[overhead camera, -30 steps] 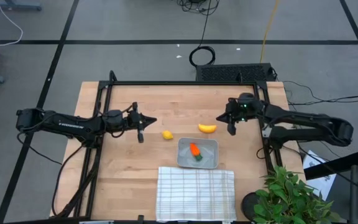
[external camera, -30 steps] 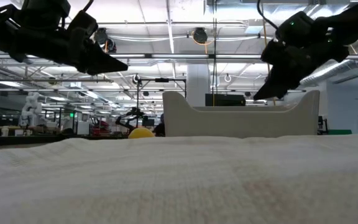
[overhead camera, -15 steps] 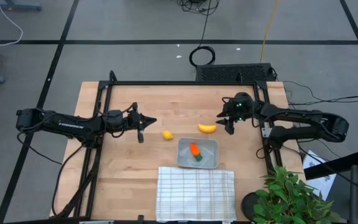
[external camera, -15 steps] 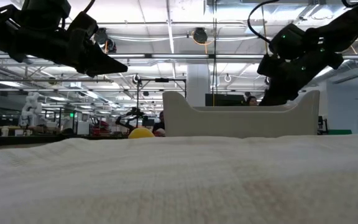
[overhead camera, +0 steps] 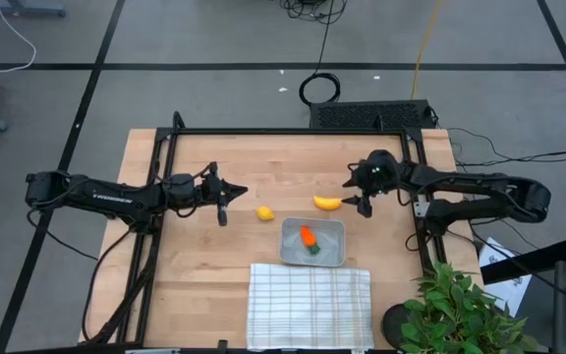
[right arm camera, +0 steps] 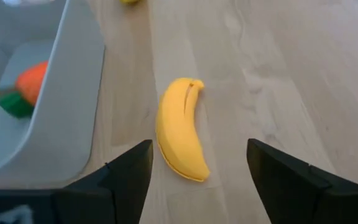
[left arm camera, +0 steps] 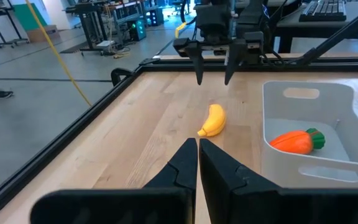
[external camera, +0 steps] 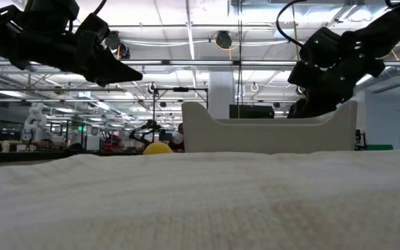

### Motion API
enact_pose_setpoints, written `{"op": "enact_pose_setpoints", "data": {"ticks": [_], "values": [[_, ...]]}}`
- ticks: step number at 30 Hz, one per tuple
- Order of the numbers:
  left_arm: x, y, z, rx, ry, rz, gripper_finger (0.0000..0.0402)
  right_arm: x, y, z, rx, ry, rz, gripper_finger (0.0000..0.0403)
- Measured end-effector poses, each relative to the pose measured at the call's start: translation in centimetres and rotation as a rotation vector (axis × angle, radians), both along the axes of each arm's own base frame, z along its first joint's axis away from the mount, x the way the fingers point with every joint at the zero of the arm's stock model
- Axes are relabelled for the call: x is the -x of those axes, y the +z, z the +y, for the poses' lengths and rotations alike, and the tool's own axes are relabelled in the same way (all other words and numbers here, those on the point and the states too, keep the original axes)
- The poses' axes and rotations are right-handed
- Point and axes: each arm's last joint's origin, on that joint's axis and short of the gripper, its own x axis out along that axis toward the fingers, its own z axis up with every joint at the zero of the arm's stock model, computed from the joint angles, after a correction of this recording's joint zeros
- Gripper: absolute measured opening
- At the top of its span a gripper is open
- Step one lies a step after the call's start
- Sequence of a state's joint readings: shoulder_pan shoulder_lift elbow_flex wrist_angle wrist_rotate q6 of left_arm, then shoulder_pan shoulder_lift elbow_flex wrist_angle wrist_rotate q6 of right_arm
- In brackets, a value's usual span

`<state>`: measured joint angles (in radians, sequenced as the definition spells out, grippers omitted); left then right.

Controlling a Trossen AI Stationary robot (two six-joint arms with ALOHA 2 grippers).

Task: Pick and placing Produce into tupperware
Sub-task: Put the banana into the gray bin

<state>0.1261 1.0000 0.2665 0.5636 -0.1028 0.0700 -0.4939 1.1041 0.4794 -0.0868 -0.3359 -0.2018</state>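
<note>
High view: light wooden table point(overhead camera: 214, 265) with black frame; shallow grey translucent rectangular tupperware point(overhead camera: 312, 243) near its centre, holding the orange toy carrot with green top point(overhead camera: 309, 237); curved yellow toy banana point(overhead camera: 327, 203) on bare wood just beyond the container's far right corner; small round yellow toy lemon point(overhead camera: 263, 212) on bare wood to the container's far left; white checked cloth point(overhead camera: 310, 307) at the near edge, just in front of the container. Left gripper point(overhead camera: 224, 198) sits over the table left of the lemon, apart from it; right gripper point(overhead camera: 357, 196) sits just right of the banana, holding nothing. A green leafy plant point(overhead camera: 460, 310) stands off the table's near right corner. Low view: cloth fills the foreground, the container's pale wall rises behind it, the lemon shows at its left; both arms hang above the table. Left wrist view: left gripper's two dark fingers point(left arm camera: 185, 163) are pressed together, empty; beyond them lie the banana and the carrot in the container, with the right gripper farther off, fingers spread, poised above the wood past the banana. Right wrist view: right gripper's fingers point(right arm camera: 129, 171) stand wide apart, the banana lying on the wood between them, untouched; the container with the carrot lies alongside.
</note>
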Motion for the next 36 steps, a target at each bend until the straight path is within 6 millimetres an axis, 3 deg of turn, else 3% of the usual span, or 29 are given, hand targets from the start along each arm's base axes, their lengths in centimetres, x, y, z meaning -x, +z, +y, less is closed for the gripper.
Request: {"op": "enact_pose_setpoints", "data": {"ticks": [5, 12, 23, 36], "values": [[0.0, 0.0, 0.0, -0.001, -0.006, 0.000, 0.0021, 0.1, -1.0, 0.7, 0.110, 0.085, 0.039, 0.0252], [0.0, 0.0, 0.0, 0.004, -0.007, -0.001, 0.0021, -0.2, -1.4, 1.4, 0.173, 0.140, -0.031, 0.0252], [0.0, 0.0, 0.0, 0.002, -0.007, -0.001, 0.0021, -0.5, -1.5, 1.4, 0.182, 0.145, -0.052, 0.0252], [0.0, -0.2, 0.0, 0.001, -0.008, 0.024, 0.0021, -1.7, -3.0, 1.1, 0.165, 0.152, -0.043, 0.0252]]}}
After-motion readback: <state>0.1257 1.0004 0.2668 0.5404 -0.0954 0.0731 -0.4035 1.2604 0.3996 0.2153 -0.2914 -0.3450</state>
